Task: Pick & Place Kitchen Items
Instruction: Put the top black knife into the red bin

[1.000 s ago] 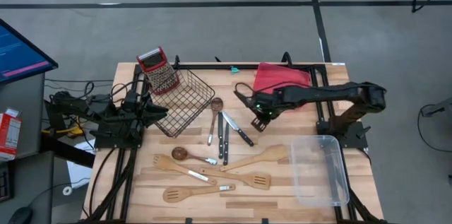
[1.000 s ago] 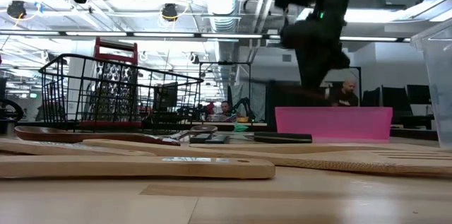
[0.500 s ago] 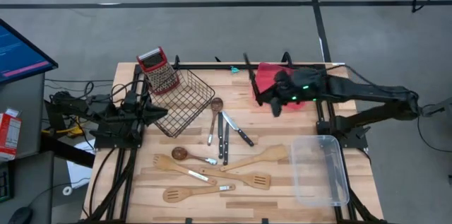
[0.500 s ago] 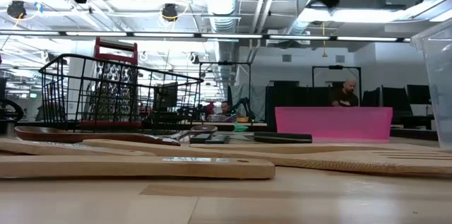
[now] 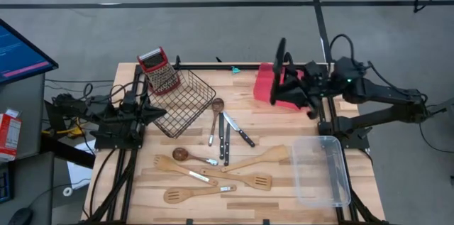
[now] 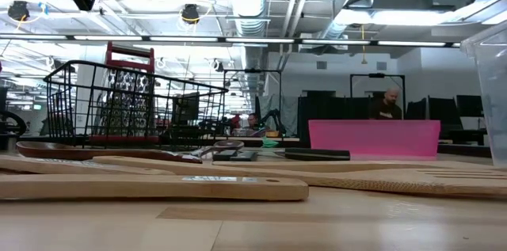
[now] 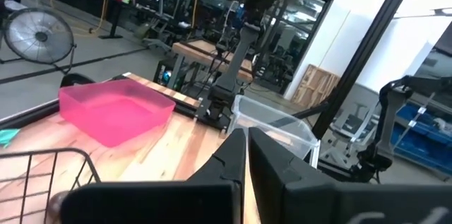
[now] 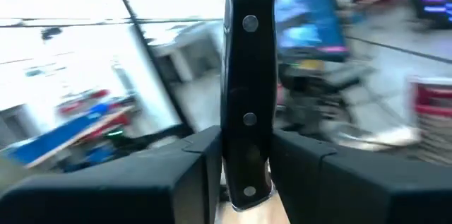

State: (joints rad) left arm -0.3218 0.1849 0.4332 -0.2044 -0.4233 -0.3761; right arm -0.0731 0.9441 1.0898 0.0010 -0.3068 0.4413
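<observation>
Above the red tray (image 5: 264,89), right gripper (image 5: 289,83) clamped on black-handled knife (image 8: 247,75), held high and upright: may slip or tumble outside if released so. Left gripper (image 7: 245,155) shut, empty, beside wire basket (image 5: 186,101).

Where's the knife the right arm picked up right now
In the high view the black-handled knife is off the table, held in the right gripper above the red tray at the table's far right; the right wrist view shows its riveted handle between the fingers.

Basket (image 5: 186,102) left of tray (image 5: 265,88); bin (image 5: 321,170) before tray.
</observation>
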